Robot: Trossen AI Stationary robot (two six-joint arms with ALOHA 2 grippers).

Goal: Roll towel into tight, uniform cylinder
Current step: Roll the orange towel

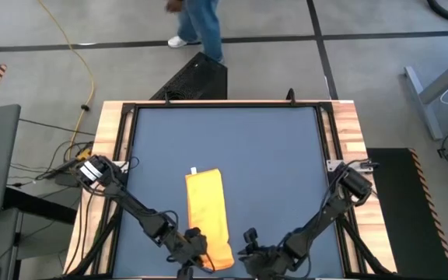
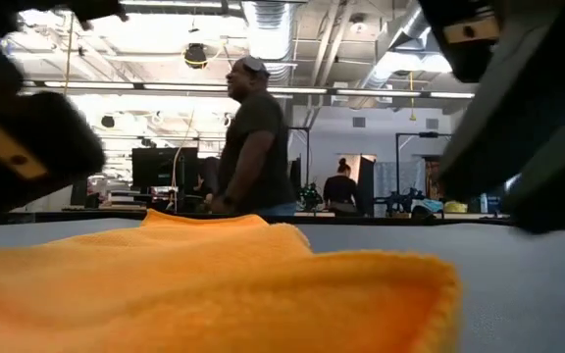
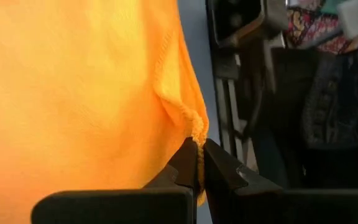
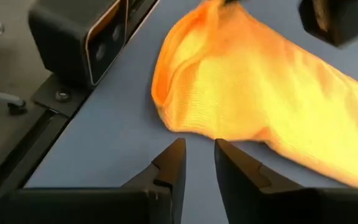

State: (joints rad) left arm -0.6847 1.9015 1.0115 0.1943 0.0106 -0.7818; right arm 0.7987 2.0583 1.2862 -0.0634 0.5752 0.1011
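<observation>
A: Where's the towel (image 1: 208, 216)? On the blue mat (image 1: 271, 148), near edge?

B: Yep. It's soft and floppy, so I'd grab corners. My left gripper (image 3: 197, 163) is pinching its hem; right gripper (image 4: 199, 160) hangs beside it, parted, empty.

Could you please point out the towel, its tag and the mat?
towel (image 1: 208, 214): high view, middle of the cloth.
tag (image 1: 194, 170): high view, white tab at the far corner.
mat (image 1: 247, 148): high view, bare blue area.
</observation>
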